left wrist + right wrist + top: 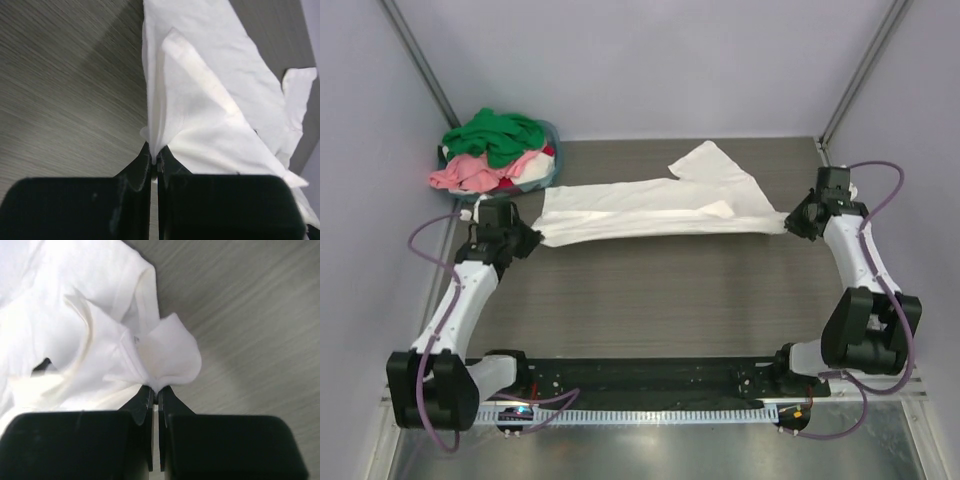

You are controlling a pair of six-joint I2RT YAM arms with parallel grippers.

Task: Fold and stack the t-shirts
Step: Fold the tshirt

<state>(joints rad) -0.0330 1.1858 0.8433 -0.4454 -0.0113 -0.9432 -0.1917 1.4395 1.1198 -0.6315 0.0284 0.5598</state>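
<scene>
on the grey wood-grain table (650, 300) your left gripper (534, 240) and right gripper (788, 222) are each clamped on one end of the white t-shirt (650, 205), stretched between them

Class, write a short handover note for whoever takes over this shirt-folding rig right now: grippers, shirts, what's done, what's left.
Left gripper: shut on the left end of the white t-shirt.
Right gripper: shut on its right end.
White t-shirt: drawn out long across the table between the arms, one sleeve pointing to the far side.
Green t-shirt, pink t-shirt, red t-shirt: heaped in the basket, far left corner.
Done: white shirt gripped at both ends.
Left: finish folding it, then fold and stack the others.
</scene>
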